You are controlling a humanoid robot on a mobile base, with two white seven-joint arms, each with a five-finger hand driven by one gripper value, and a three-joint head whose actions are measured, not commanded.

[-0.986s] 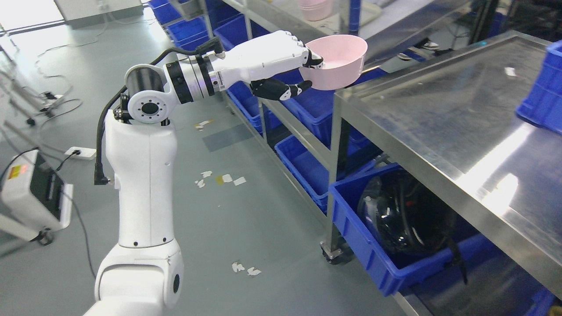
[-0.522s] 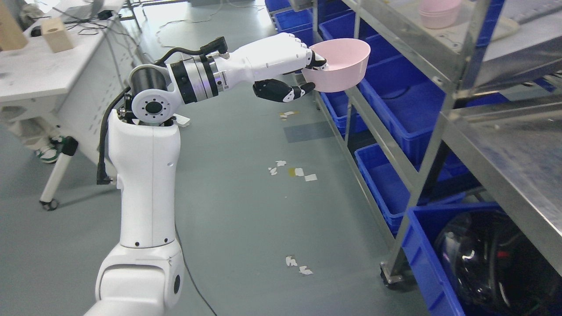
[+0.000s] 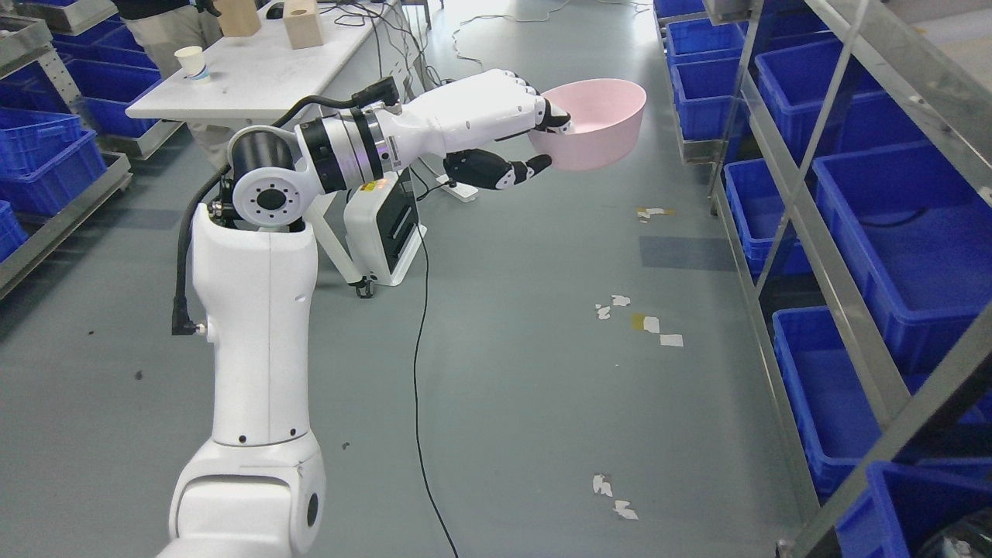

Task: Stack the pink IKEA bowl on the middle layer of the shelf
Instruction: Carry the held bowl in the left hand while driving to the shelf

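The white left hand (image 3: 496,128) pinched the near rim of a round pink plastic bowl (image 3: 598,124), dark-tipped fingers (image 3: 555,118) hooked over the edge and the black thumb (image 3: 504,169) pressed beneath it. The bowl hung upright in the air above the grey floor (image 3: 527,349), well apart from the metal shelf rack (image 3: 845,263) at the right, whose tiers held blue plastic bins (image 3: 907,232). Behind the arm stood a white table (image 3: 263,70) carrying a paper cup (image 3: 191,61) and wooden blocks (image 3: 303,22).
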